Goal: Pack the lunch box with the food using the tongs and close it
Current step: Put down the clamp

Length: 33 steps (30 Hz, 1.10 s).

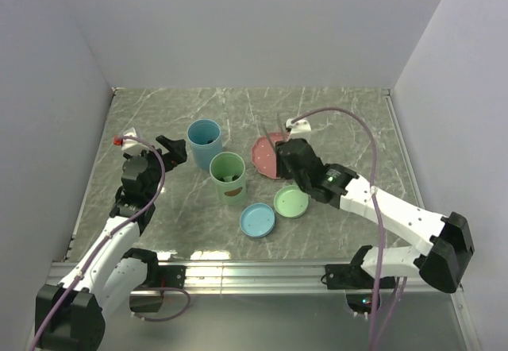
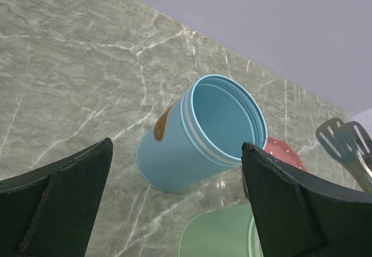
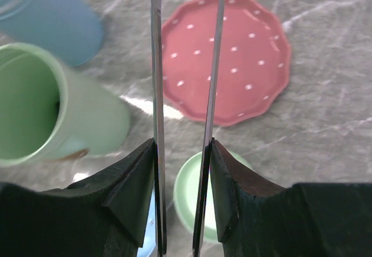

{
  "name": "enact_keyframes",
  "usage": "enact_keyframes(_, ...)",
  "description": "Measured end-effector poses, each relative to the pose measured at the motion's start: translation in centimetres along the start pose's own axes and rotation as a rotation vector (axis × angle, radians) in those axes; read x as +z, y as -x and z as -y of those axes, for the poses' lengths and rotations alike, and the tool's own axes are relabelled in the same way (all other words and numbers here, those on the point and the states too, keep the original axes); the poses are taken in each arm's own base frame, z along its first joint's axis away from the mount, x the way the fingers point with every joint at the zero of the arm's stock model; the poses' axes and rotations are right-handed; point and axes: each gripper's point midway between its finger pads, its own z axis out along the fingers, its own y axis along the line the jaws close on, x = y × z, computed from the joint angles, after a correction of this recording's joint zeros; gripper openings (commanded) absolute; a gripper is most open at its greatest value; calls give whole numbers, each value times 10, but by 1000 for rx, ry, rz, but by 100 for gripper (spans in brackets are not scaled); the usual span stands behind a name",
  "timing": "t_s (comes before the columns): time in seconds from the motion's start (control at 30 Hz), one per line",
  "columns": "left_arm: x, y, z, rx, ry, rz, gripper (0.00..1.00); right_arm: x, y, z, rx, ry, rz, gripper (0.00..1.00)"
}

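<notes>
Tongs (image 3: 156, 88) clamped, right end effector (image 3: 183, 146); left end effector (image 2: 176, 145) splayed; marbled tabletop (image 1: 353, 129), pale walls (image 1: 254, 25).

Up top, tongs (image 3: 154, 36) tips cut off; green cup (image 3: 87, 117) inside blurry.

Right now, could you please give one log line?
right fingers: holding tongs | left fingers: open | plate: empty | lids: off

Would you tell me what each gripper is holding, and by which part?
Right gripper: the tongs, fingers pressing the outer sides of both arms. Left gripper: nothing, open.
</notes>
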Motion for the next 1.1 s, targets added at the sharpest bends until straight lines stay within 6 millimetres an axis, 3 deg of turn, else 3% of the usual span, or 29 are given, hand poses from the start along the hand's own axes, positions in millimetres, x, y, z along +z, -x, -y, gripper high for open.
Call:
enact_keyframes(0.13, 1, -3, -2, 2, 5, -7, 99, 22, 8, 37, 67, -71, -1, 48)
enact_keyframes(0.23, 1, -3, -1, 1, 4, -6, 100, 36, 8, 76, 134, -149, 0, 48)
enact_keyframes(0.4, 3, -5, -3, 3, 10, -14, 99, 54, -18, 126, 207, -232, -51, 48)
enact_keyframes(0.53, 4, -6, -3, 3, 11, -17, 100, 71, -41, 153, 257, -288, -115, 48)
enact_keyframes(0.7, 5, -8, -5, 4, 15, -19, 99, 88, -65, 172, 296, -338, -186, 49)
enact_keyframes(0.87, 6, -7, -5, 4, 18, -15, 99, 98, -84, 175, 299, -356, -248, 49)
enact_keyframes(1.1, 7, -8, -6, 5, 21, -19, 100, 109, -90, 180, 296, -401, -299, 48)
